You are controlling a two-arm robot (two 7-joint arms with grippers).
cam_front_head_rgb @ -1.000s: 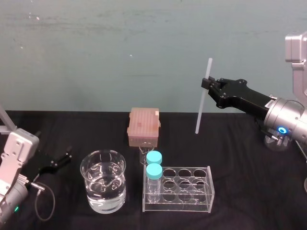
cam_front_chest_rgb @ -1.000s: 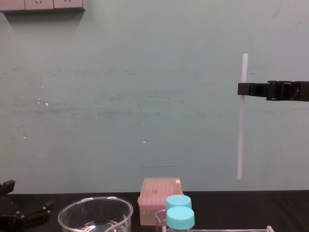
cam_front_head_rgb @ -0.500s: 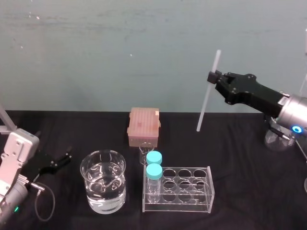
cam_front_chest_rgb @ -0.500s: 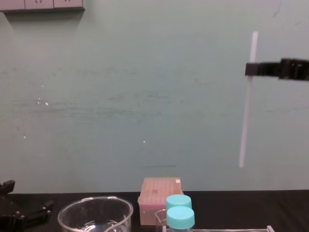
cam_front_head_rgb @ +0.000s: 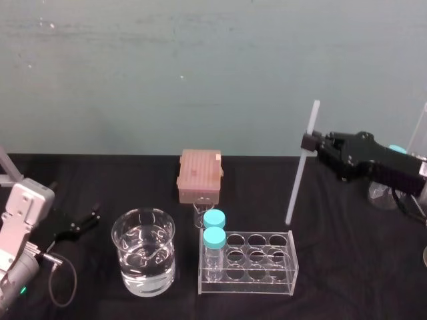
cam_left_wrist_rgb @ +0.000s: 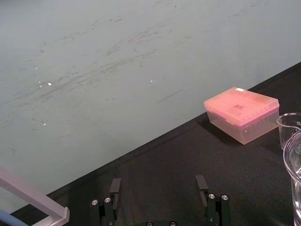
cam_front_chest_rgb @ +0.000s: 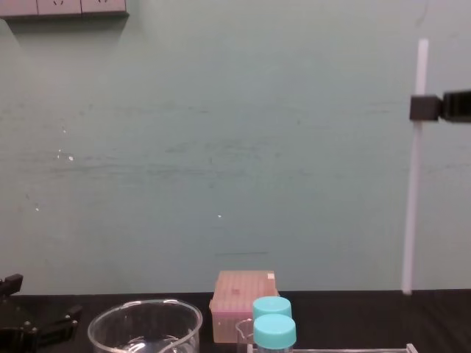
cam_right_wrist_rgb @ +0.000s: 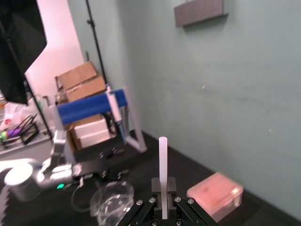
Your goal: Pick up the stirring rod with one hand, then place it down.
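Observation:
The stirring rod (cam_front_head_rgb: 300,166) is a thin white translucent stick, held upright in the air at the right, above the far right end of the clear rack (cam_front_head_rgb: 259,267). My right gripper (cam_front_head_rgb: 307,143) is shut on the rod's upper part. From the chest view the rod (cam_front_chest_rgb: 414,176) hangs with its lower tip just above the black table's far edge, the gripper (cam_front_chest_rgb: 425,107) clamping it high up. In the right wrist view the rod (cam_right_wrist_rgb: 162,169) stands up between the closed fingers. My left gripper (cam_front_head_rgb: 85,221) rests open near the table's left side, fingers (cam_left_wrist_rgb: 114,186) spread apart.
A glass beaker of water (cam_front_head_rgb: 143,251) stands left of the rack. Two blue-capped bottles (cam_front_head_rgb: 214,235) sit in the rack's left end. A pink tip box (cam_front_head_rgb: 199,175) lies behind them. Glassware (cam_front_head_rgb: 383,193) sits at the far right, behind the right arm.
The right gripper has carried the rod to the right and lower in the head view. The rod now stands nearly upright. The left arm has not moved.

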